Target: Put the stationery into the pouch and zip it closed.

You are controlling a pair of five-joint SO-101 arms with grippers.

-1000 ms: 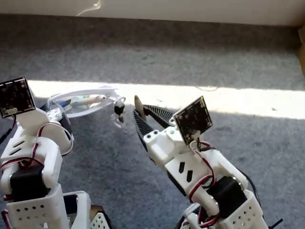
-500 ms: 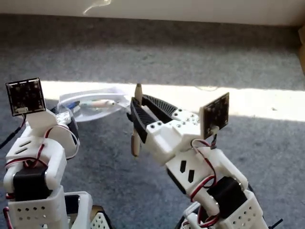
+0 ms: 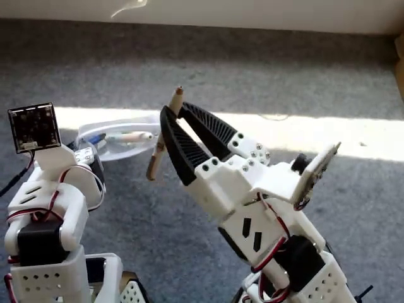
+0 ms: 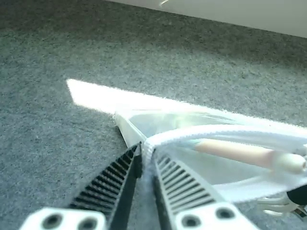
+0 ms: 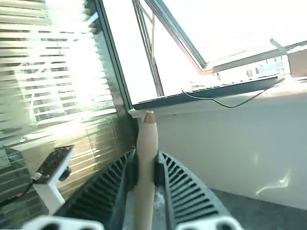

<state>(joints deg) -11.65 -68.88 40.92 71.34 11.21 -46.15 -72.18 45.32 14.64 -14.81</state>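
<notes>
Beige pencil (image 5: 145,160), clear pouch (image 4: 160,120), grey carpet (image 3: 252,69)

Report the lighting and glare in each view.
High view: a hard sunlit band crosses the grey carpet, washing out the clear plastic pouch lying in it. Left wrist view: the bright patch glares behind the pouch. Right wrist view: blown-out window and blinds backlight the beige wooden pencil in the right claw.

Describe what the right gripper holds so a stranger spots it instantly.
On the grey carpet, find the right gripper raised beside the clear pouch. It pinches a beige stick with a brown tip; unlike the pen inside the pouch, it is aloft.
</notes>
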